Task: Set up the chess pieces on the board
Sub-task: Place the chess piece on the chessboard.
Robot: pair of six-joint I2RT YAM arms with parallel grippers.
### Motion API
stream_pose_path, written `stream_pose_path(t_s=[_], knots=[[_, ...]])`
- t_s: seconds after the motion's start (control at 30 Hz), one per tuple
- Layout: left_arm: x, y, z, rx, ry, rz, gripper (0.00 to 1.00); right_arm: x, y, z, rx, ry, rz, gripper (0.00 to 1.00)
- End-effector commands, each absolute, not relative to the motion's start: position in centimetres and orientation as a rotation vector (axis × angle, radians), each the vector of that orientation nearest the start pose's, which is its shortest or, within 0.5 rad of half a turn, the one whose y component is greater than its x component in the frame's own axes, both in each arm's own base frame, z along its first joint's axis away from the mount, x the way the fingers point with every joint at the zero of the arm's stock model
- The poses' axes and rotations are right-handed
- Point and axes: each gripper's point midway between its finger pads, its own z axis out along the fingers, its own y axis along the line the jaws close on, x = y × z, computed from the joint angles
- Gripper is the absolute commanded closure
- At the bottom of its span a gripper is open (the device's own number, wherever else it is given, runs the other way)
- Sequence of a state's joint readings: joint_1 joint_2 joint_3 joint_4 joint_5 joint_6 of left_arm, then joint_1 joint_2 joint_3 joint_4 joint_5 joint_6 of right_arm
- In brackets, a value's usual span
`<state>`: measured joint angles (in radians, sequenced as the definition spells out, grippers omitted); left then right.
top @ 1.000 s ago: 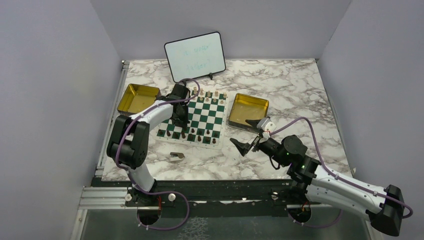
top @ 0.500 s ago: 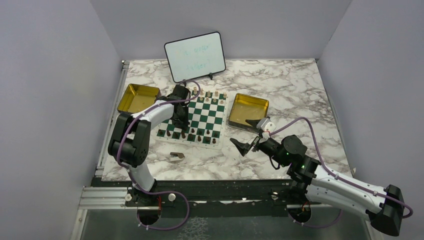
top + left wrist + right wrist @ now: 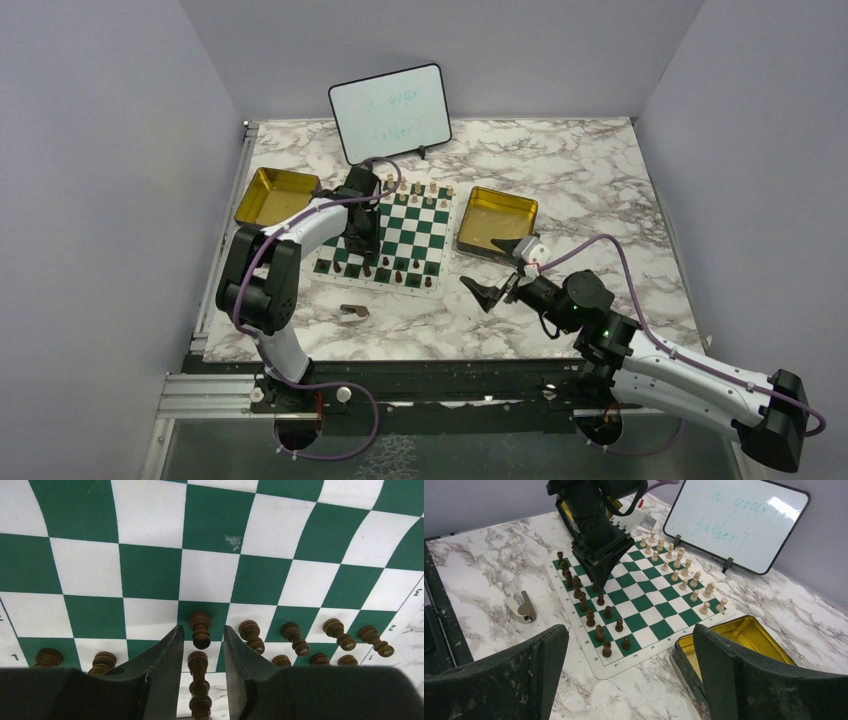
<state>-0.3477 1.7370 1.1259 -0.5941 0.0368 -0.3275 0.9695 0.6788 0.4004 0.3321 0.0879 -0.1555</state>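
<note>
The green and white board (image 3: 404, 229) lies mid-table. Light chess pieces (image 3: 420, 190) line its far rows and dark ones (image 3: 385, 268) its near rows. My left gripper (image 3: 358, 243) points down at the board's near left part. In the left wrist view it (image 3: 202, 628) is open, its fingers either side of a dark pawn that stands free, a gap on each side. The pawn (image 3: 200, 630) stands between the tips. My right gripper (image 3: 480, 263) hovers open and holds nothing, right of the board (image 3: 644, 602).
Gold tins sit left (image 3: 275, 195) and right (image 3: 497, 218) of the board. A whiteboard (image 3: 390, 112) stands behind it. A small brownish-grey object (image 3: 353, 312) lies on the marble in front of the board. The right tin's rim (image 3: 744, 640) is well below my right fingers.
My left gripper's jaws have parted and let go of the dark pawn, which stays upright on the board. The right arm has not moved.
</note>
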Motion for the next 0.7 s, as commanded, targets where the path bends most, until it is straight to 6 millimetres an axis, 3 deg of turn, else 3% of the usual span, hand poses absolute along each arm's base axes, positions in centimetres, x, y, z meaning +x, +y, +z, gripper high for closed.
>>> stream_pose_path(t_s=[0.0,0.33,0.5,0.67], knots=[[33.6,-14.0,6.8,0.039,2.720,-0.240,0.63,19.6,24.9,23.9,-0.780,1.344,0.578,0.00],[36.3,-14.1,12.8,0.022,2.538,-0.245,0.59,19.5,25.9,23.2,-0.751,1.393,0.646,0.00],[38.5,-10.8,15.6,-0.081,2.426,-0.107,0.56,19.9,26.5,23.8,-0.649,1.480,0.719,0.00],[40.4,-5.7,17.8,-0.227,2.326,-0.024,0.54,20.5,27.0,22.8,-0.605,1.593,0.725,0.00]])
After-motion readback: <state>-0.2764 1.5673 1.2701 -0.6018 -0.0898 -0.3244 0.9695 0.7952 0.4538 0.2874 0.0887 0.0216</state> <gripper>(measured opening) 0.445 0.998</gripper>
